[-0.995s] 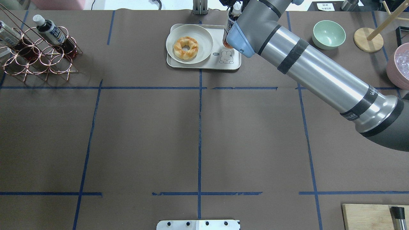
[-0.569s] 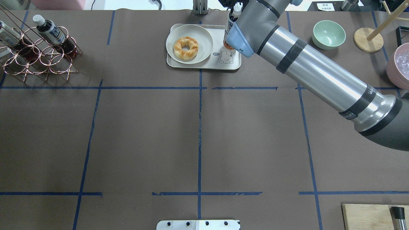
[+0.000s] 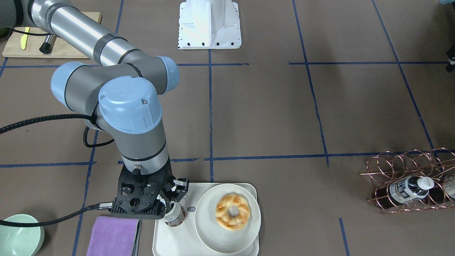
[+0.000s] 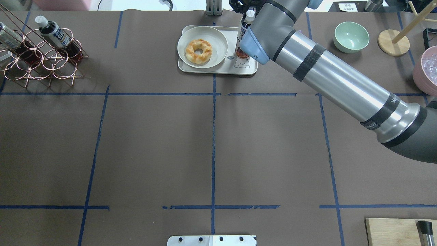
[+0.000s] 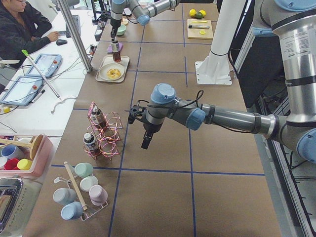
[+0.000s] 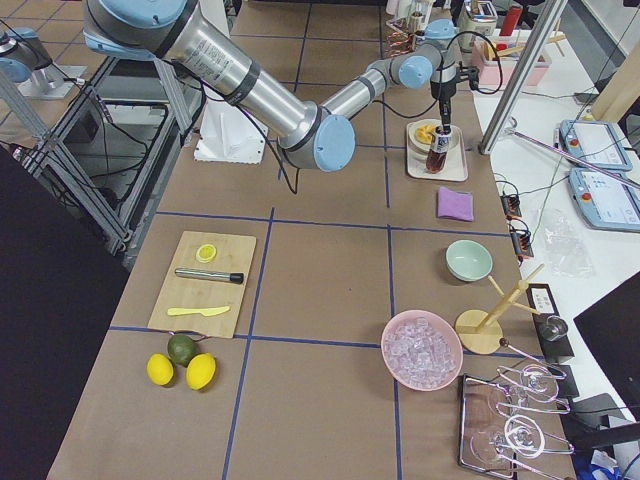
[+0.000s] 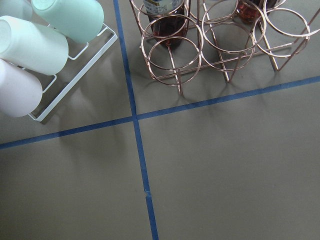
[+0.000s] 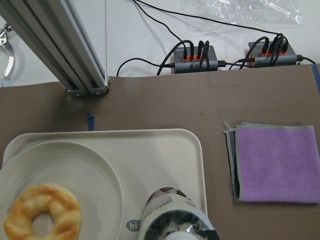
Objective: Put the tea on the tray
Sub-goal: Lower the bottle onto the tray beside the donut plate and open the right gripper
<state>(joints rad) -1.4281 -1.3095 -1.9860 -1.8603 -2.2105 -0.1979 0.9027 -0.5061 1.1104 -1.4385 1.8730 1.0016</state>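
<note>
Right gripper (image 3: 173, 200): points straight down, closed on the top of the tea (image 3: 175, 216).
Tea: upright over the tray (image 4: 222, 68), at the end with the drawn bear (image 4: 242, 62), just beside the plate (image 4: 218, 41). Its base is at the tray floor, but I cannot tell whether it is bearing on it.
Label: white and dark blue print, too small to read.
Tray writing: a small grey round badge (image 8: 132, 226) reads "hi", right next to the bottle.
Plate: holds a glazed doughnut (image 4: 198, 51).
Cloth (image 8: 275, 162): purple, folded, flat on the bench (image 4: 153, 143), near the tray's short end but apart from it.
Bowl (image 4: 351, 37): pale green, further out past the cloth.
Rack (image 4: 41, 58): copper wire, well apart at the other end, with more bottles like it lying inside.
Left gripper (image 5: 144, 143): hangs over the bench near the rack; I cannot tell if it is open or closed.
</note>
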